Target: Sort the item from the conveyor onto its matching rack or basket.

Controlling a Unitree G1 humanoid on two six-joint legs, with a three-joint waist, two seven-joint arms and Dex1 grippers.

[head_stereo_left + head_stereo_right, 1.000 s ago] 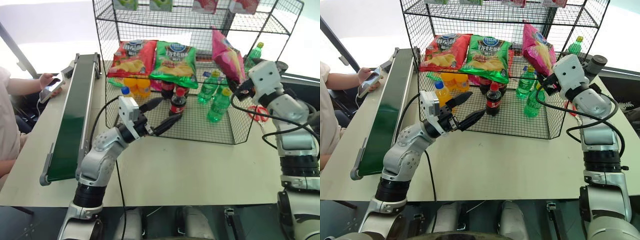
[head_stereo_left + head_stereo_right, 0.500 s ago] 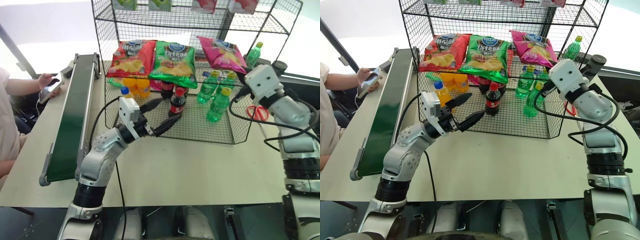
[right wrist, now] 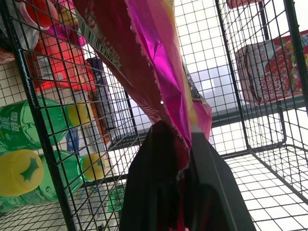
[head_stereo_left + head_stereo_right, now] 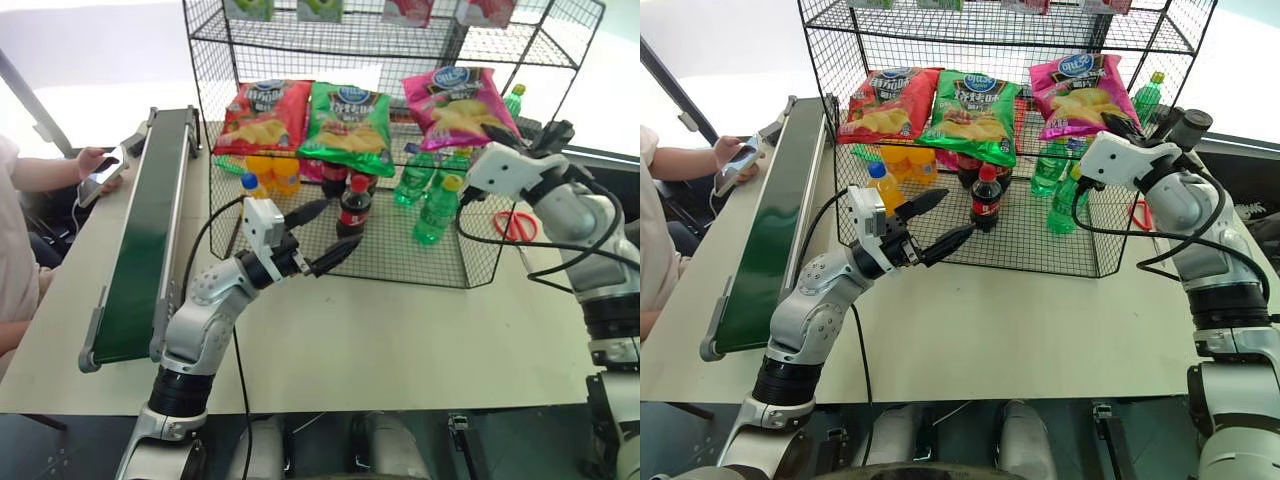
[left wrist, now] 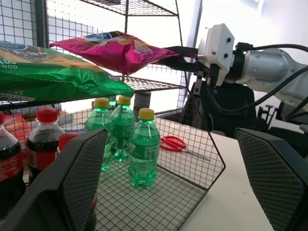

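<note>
On the black wire rack's [image 4: 215, 150] middle shelf, beside a green bag [image 4: 348, 122], lies the pink crisp bag [image 4: 457, 102], its edge pinched by the right gripper [image 3: 180, 166], seemingly for placement, while the left gripper [image 4: 322, 238] hangs wide open, empty.

A red bag [image 4: 264, 112] and a green bag [image 4: 350, 122] lie side by side – below them stand cola bottles [image 4: 353, 207], orange bottles [image 4: 274, 170] and green bottles [image 4: 436, 210]; red scissors [image 4: 515, 225] lie on the counter [image 4: 400, 340], a person's hand [image 4: 100, 165] holds a phone
</note>
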